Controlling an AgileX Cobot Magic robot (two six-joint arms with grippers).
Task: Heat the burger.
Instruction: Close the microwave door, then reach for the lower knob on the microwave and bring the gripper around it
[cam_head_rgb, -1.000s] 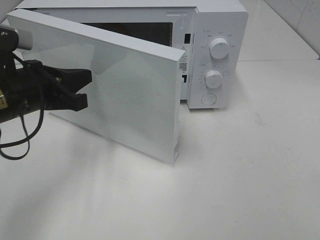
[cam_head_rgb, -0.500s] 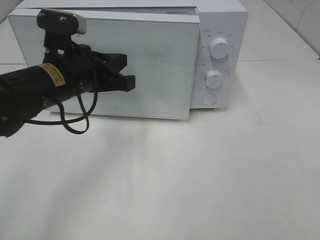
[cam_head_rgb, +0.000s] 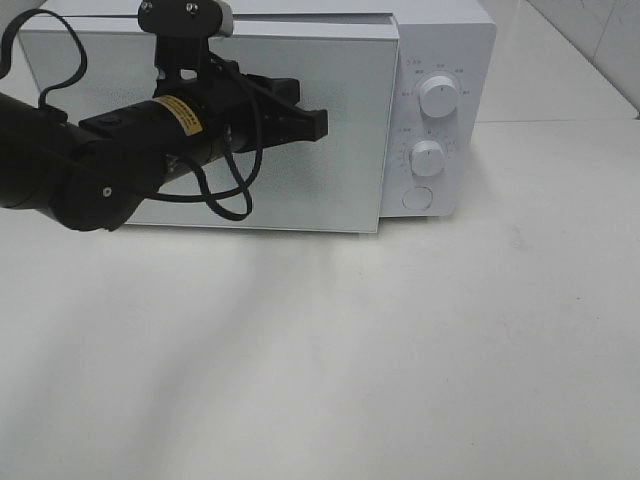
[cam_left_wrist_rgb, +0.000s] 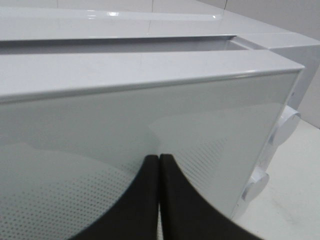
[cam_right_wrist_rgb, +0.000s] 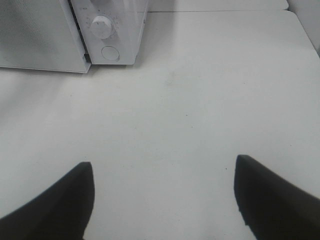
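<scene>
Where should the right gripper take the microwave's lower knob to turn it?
Probably across the round rim of the lower knob, coming straight at the front panel: it sticks out of that panel as a short cylinder facing forward.

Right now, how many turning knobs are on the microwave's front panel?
2. The upper knob sits near the panel's top; the lower knob is directly below it, above a flat round button. None appears hidden.

The left pincer (cam_head_rgb: 316, 123) is pressed fully closed on the outstretched left arm (cam_head_rgb: 80, 172); the right pincer (cam_right_wrist_rgb: 163, 165) gapes wide
</scene>
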